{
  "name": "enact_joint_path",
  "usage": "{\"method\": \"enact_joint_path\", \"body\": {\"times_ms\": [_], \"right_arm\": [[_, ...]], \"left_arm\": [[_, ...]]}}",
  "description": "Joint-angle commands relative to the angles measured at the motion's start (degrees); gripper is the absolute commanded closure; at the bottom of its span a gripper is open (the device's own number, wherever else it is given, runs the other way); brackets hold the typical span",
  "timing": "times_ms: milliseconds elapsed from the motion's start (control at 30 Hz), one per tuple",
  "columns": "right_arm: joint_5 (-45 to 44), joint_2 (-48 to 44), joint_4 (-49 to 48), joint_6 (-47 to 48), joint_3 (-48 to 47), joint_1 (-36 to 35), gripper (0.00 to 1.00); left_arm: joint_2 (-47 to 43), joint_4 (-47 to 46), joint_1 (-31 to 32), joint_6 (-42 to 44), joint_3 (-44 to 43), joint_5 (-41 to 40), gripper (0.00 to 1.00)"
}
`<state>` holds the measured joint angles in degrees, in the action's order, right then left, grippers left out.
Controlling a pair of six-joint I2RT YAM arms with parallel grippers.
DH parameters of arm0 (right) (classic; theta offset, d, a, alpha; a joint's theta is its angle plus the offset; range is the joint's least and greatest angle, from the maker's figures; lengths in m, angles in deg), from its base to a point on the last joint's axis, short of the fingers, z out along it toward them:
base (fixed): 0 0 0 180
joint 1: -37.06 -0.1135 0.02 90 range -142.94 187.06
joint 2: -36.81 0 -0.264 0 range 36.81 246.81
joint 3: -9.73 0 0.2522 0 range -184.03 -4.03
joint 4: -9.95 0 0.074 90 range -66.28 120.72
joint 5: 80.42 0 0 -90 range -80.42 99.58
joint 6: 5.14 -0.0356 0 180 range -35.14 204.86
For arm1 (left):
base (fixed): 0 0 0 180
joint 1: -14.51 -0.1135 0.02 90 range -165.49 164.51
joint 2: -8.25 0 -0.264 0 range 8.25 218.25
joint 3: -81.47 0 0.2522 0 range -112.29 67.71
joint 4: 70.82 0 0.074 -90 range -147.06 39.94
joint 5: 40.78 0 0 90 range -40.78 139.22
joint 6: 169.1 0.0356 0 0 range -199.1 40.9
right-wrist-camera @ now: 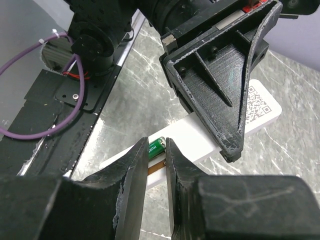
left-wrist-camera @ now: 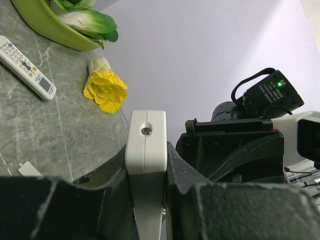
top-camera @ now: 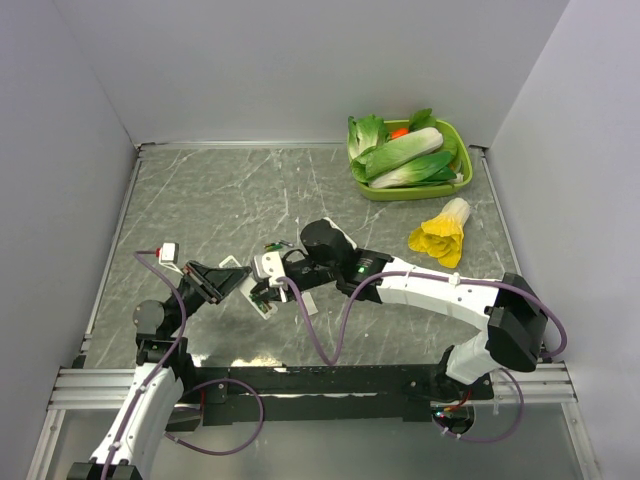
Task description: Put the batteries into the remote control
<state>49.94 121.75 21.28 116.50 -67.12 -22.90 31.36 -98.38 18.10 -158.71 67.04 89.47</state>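
Grey marble table point(top-camera: 200, 200) — left claw point(left-wrist-camera: 146, 162) clamped on remote control point(left-wrist-camera: 146, 127), right claw point(right-wrist-camera: 156, 150) pinching battery point(right-wrist-camera: 156, 145)

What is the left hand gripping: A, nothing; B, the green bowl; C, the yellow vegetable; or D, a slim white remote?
D: the left wrist view shows the left hand shut on a slim white remote, whose end faces the camera.

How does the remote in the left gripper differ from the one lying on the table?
The held remote stands clamped in the left gripper, its end lens toward the camera. The table remote lies flat, apart, buttons and display up. The held one shows no buttons here. Both are white.
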Motion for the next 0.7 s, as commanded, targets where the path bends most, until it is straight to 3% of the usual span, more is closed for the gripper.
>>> {"method": "enact_joint_path", "body": {"times_ms": [0, 667], "right_arm": [[1.92, -1.28, -0.03, 1.32, -1.16, 0.2, 0.73], [-1.95, -1.8, -1.78, 1.94, 6.04, 0.29, 0.84]], "left_arm": [[0.0, -5.88, 0.18, -2.3, 1.55, 0.53, 0.98], [-1.32, -15.99, 0.18, -14.69, 1.9, -5.53, 0.98]]}}
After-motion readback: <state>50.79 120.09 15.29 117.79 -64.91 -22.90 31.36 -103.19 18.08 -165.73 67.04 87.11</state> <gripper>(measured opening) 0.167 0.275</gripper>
